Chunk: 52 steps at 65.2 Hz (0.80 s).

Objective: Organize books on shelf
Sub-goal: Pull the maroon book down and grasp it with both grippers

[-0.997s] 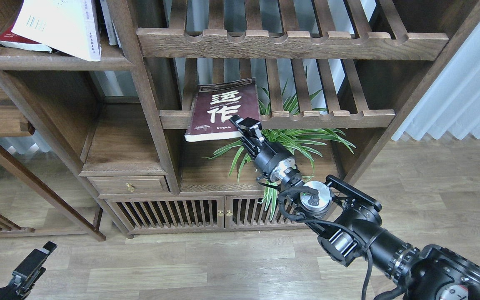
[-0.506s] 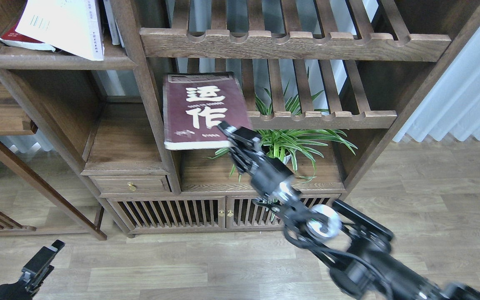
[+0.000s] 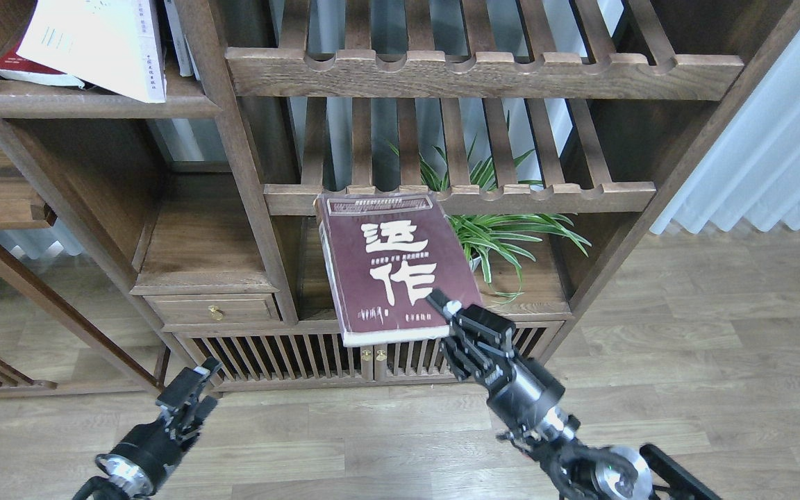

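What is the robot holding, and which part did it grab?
The right gripper holds the maroon book by its lower right corner. The left gripper holds nothing.

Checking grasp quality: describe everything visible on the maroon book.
The maroon book is a paperback with large white Chinese characters, smaller white print and a pale page edge at the bottom. It is held in the air, cover up and tilted, before the slatted rack. The right gripper pinches its lower right corner; nothing else touches it.

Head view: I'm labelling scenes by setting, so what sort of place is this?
Probably a home study or living room: a large dark wood bookcase holding books, a potted spider plant, wood-look flooring and sheer white curtains.
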### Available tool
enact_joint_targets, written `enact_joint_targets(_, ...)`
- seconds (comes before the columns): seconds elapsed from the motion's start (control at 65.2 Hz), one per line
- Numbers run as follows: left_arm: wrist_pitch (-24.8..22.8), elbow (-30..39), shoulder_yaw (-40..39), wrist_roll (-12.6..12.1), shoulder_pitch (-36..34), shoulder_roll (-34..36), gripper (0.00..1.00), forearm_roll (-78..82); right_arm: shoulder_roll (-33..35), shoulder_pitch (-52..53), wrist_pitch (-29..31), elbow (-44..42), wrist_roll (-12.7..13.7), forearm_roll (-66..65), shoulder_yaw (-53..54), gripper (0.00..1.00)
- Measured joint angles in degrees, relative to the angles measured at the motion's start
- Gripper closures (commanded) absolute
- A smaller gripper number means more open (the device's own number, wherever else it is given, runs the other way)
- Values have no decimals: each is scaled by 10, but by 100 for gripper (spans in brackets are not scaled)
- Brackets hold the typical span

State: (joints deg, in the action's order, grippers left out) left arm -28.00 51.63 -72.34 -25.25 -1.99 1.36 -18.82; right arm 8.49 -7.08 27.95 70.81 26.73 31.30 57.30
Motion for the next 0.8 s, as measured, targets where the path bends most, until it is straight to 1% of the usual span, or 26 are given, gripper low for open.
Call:
enact_joint_targets(0.077, 0, 23, 32, 0, -3, 8, 3, -43, -4, 0, 0, -35, 9, 0, -2, 96)
enact_joint_targets(0.184, 0, 62, 74, 1, -7, 20, 3, -93, -13, 2, 0, -74, 12, 0, -5, 96)
enact_joint_targets(0.199, 0, 77, 91, 1, -8, 25, 3, -105, -16, 2, 0, -82, 13, 0, -6, 96)
enact_joint_targets(0.245, 0, 84, 102, 1, -8, 27, 3, -111, -18, 2, 1, -85, 13, 0, -8, 96)
enact_joint_targets(0.414, 0, 93, 151, 1, -16, 30, 8, -115, -42, -1, 1, -86, 13, -1, -21, 96)
enact_joint_targets(0.613, 0, 89, 178, 1, -16, 30, 15, -115, -59, -3, 1, -84, 13, -15, -34, 96)
enact_joint_targets(0.659, 0, 87, 181, 1, -16, 30, 18, -115, -61, -4, 1, -84, 13, -18, -35, 96)
enact_joint_targets(0.721, 0, 85, 186, 1, -16, 30, 26, -115, -63, -4, 1, -83, 13, -21, -36, 96)
enact_joint_targets(0.751, 0, 84, 189, 1, -16, 30, 34, -115, -64, -5, 1, -82, 13, -23, -37, 96)
enact_joint_targets(0.767, 0, 84, 190, 1, -16, 30, 42, -115, -64, -6, 1, -82, 13, -24, -37, 96)
enact_joint_targets(0.797, 0, 82, 192, 1, -16, 30, 50, -115, -66, -7, 1, -81, 13, -26, -38, 96)
